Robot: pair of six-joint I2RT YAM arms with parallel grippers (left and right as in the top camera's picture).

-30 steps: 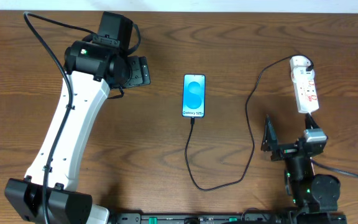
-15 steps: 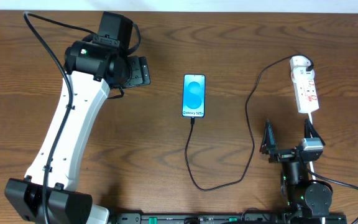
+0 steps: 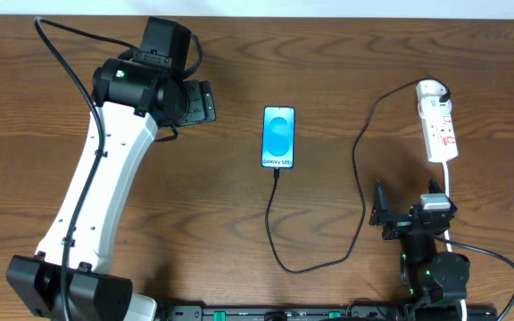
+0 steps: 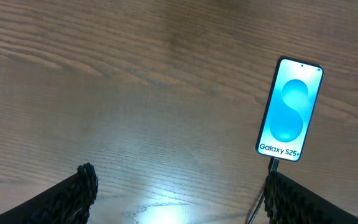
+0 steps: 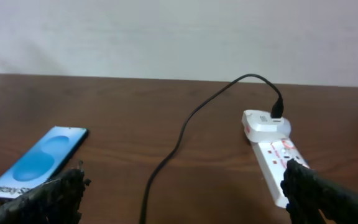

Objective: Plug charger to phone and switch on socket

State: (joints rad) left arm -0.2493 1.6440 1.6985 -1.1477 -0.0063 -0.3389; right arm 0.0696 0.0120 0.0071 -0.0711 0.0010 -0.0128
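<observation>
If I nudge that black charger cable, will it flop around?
Likely floppy: the charger cable lies in loose curves. It looks thin, so probably light. Tugging it may drag the phone, since its tip seems plugged in.

On the table [image 3: 328,53] the phone [image 3: 278,136] lies left of the socket [image 3: 439,129], the charger [image 3: 356,152] looping between them.

worktop [image 3: 194,223]: dark brown wood, grain running side to side | wall [image 5: 166,31]: plain, pale off-white, rising from the worktop's far edge | light: soft and even; one pale sheen patch [image 4: 154,208] on the wood in the left wrist view | overhead view: thin pale strip beyond the far edge
</observation>
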